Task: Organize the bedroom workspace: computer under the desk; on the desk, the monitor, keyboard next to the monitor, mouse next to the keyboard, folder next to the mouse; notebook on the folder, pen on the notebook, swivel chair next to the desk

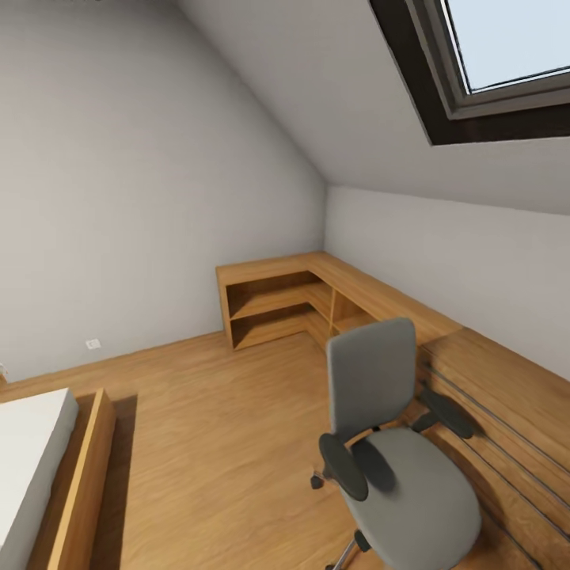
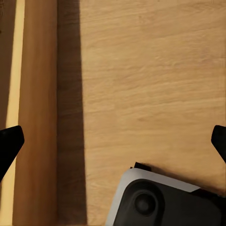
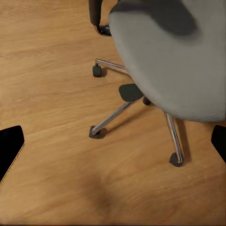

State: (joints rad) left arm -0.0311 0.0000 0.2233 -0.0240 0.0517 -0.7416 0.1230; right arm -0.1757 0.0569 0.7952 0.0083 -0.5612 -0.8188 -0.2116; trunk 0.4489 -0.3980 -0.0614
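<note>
The grey swivel chair (image 1: 396, 443) stands on the wooden floor at the lower right of the head view, its back towards the corner, close beside a light wooden drawer unit. Its seat is bare. In the right wrist view the same swivel chair (image 3: 174, 56) lies just ahead, with its chrome star base and castors on the floor. My right gripper (image 3: 113, 141) is open above the floor beside that base. My left gripper (image 2: 113, 141) is open over bare floor. The desk, folder, notebook, pen, computer, monitor, keyboard and mouse are out of view.
A light wooden drawer unit (image 1: 507, 412) runs along the right wall into a corner shelf unit (image 1: 293, 301). A bed with a wooden frame (image 1: 79, 475) stands at the lower left; its side (image 2: 37, 117) is near my left gripper. A skylight (image 1: 491, 55) sits in the sloped ceiling.
</note>
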